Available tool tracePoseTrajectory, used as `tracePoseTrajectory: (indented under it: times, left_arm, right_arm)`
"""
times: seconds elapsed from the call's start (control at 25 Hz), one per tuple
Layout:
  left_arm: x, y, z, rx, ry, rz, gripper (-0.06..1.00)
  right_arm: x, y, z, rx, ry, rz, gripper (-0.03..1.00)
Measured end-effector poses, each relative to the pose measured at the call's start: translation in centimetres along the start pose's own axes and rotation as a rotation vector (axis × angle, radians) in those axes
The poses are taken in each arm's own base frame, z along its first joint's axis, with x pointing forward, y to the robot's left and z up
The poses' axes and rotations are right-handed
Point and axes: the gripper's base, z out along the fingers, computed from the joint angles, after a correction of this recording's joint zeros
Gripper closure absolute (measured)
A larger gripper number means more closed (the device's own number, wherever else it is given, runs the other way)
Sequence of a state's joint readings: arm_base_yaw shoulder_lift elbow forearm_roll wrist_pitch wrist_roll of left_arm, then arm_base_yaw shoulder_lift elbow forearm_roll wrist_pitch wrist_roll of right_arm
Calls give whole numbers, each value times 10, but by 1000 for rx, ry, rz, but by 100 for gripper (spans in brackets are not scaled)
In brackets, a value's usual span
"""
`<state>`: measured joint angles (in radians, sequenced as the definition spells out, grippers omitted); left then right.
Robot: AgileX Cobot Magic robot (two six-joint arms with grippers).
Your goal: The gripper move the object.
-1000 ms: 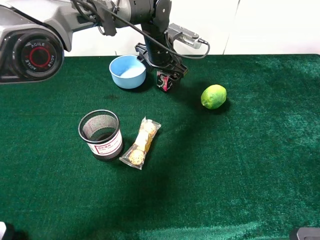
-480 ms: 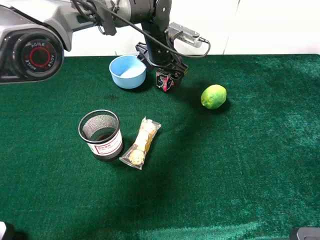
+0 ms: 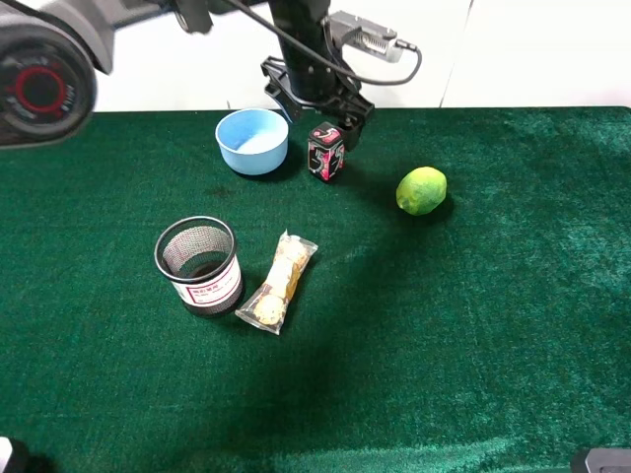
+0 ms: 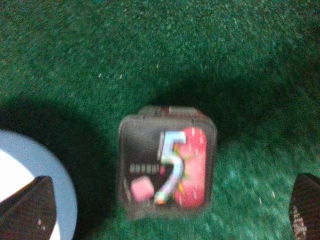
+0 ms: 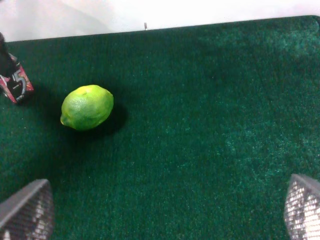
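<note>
We count five loose items on the green cloth table [image 3: 473, 325]: one object [image 3: 326, 153], one blue bowl [image 3: 252, 141], one lime [image 3: 421, 190], one black mesh cup [image 3: 198, 264] with a white label, and one clear packet of biscuits [image 3: 280, 282]. The object is a small black box with red and white markings. It stands on the cloth near the far edge, just beside the bowl and apart from it, with the lime farther off on its other side. The left gripper [image 3: 320, 110] hangs directly above the object. In the left wrist view we see its two fingertips [image 4: 25, 212] spread wide, one on each side of the object and clear of it, so this gripper is released and grasps nothing. That view is blurred, but it shows a large "5" on the upper face of the object. The right gripper [image 5: 165, 212] is likewise released, its two fingertips wide apart over bare cloth, with the lime and the object well away from it. The mesh cup stands upright just beside the packet, and both lie nearer the front edge of the table, well apart from the object.
</note>
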<state>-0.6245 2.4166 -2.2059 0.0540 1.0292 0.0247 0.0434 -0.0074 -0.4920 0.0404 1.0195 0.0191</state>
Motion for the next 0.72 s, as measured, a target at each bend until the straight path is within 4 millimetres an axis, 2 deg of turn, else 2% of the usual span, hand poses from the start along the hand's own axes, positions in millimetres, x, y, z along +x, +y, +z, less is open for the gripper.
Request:
tracePoseTrajectory:
  times: [0.2,0.48,0.72]
  left_arm:
    - [7,0,-31,1,67,-1,0]
    - [4,1,-87,-2,-40,-2,0]
    - [9,2,-145,-6,-152,15,0]
  right_arm:
    - [0,0,0,0,0,0,28]
    - [0,0,0,0,0,0,28]
    - [0,0,0,0,-1,0,28]
